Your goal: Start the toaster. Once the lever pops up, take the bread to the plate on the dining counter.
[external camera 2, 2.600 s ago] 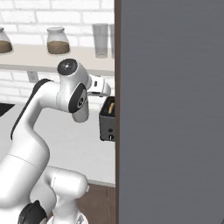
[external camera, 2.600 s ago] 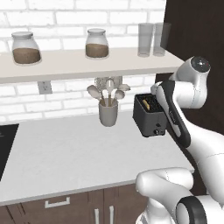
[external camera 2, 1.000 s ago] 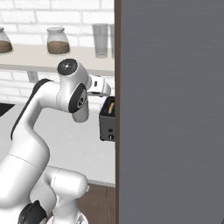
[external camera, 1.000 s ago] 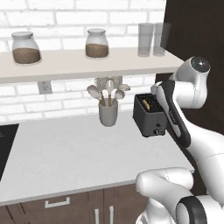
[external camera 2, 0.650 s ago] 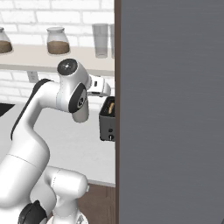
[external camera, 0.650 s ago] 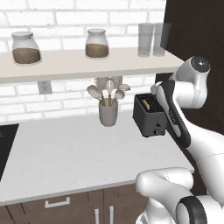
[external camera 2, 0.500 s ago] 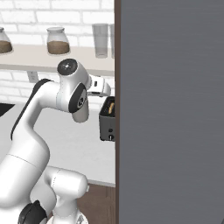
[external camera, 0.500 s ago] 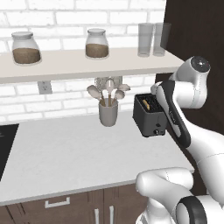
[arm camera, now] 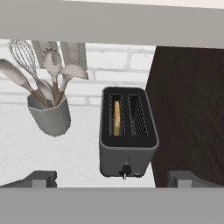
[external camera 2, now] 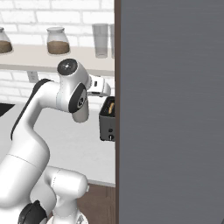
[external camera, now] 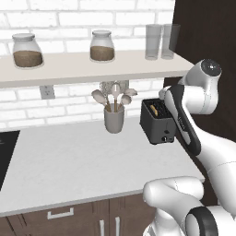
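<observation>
The dark toaster (external camera: 158, 120) (external camera 2: 107, 120) stands at the right end of the wall counter, against a dark cabinet side. The hand view looks down on the toaster (arm camera: 128, 131). The bread (arm camera: 116, 117) sits upright in its left slot, and its tan top edge also shows in the left base view (external camera: 156, 109). A small dark lever (arm camera: 126, 169) sits low on the toaster's front. My gripper (arm camera: 111, 178) hovers above and in front of the toaster, open, with nothing between its fingertips (arm camera: 40, 177). The plate and the dining counter are out of view.
A grey utensil cup (external camera: 114, 120) (arm camera: 48, 114) with spoons and a whisk stands just left of the toaster. A shelf (external camera: 92, 64) with jars and glasses hangs close overhead. The tall dark cabinet (external camera 2: 170, 109) (arm camera: 188, 113) walls off the right side. A cooktop edge (external camera: 7, 152) lies far left.
</observation>
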You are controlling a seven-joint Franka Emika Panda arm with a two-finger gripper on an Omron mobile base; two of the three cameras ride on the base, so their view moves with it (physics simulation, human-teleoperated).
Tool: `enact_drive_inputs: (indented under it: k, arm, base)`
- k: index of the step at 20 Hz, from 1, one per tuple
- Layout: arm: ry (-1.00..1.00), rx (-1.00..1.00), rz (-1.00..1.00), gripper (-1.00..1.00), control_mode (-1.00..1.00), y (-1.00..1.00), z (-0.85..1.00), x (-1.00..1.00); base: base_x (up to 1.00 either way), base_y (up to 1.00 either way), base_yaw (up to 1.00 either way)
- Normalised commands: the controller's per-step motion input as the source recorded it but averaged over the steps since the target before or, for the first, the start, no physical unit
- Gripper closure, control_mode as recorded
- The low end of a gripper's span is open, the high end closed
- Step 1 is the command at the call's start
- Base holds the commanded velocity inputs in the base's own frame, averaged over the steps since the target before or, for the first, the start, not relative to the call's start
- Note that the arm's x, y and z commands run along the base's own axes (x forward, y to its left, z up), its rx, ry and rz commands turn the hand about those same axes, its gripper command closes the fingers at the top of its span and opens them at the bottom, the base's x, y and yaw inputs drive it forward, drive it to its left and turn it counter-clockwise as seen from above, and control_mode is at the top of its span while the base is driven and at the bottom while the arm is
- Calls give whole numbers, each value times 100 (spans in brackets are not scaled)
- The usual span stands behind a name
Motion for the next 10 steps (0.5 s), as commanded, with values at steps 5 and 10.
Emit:
enact_drive_inputs:
  k: [5,10]
  arm:
    - [0,0,0,-100,-100,0,0,0]
    - [0,0,0,-100,-100,0,0,0]
  base:
    - [0,0,0]
    - [0,0,0]
